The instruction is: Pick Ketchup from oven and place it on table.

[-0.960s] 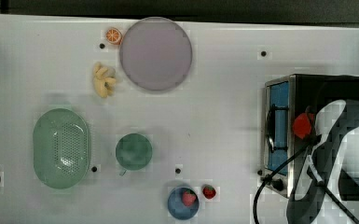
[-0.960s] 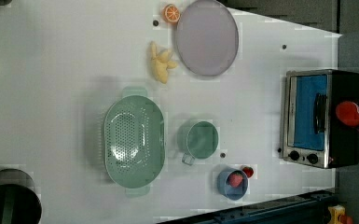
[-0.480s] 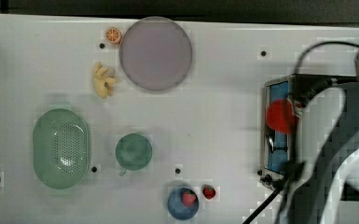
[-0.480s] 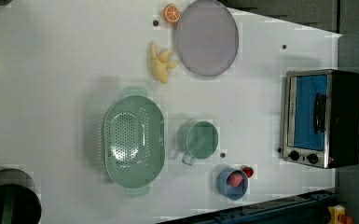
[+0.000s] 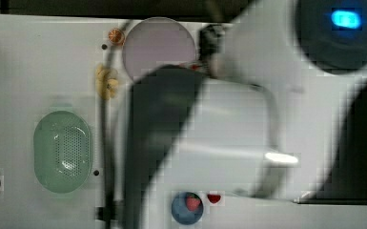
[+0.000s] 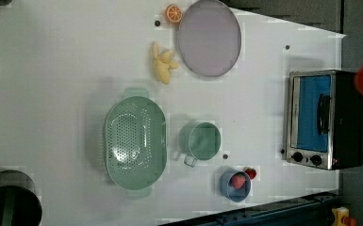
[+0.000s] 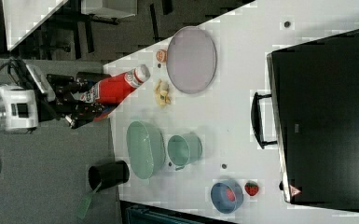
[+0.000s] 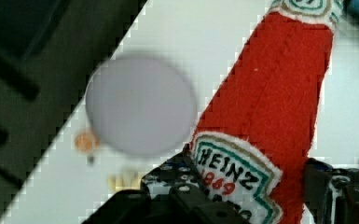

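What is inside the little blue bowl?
A red strawberry sits inside the blue bowl. A second strawberry lies just outside it on the table, at the rim. The bowl's bottom under the berry is covered, so nothing else can be made out there.

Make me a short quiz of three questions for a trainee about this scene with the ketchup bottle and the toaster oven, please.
1. True or false: the hand is closed on the ketchup bottle.
2. In the left view, what lies in the small blue bowl? A) a strawberry B) an orange slice C) a banana
3. Fill in: in the right view, the bottle's white cap points toward the round ____ plate.

Key
1. True: the wrist view shows the fingers on both sides of the label.
2. A. A second strawberry lies beside the bowl on the table.
3. Purple. The oven stands apart from it, with its door shut.
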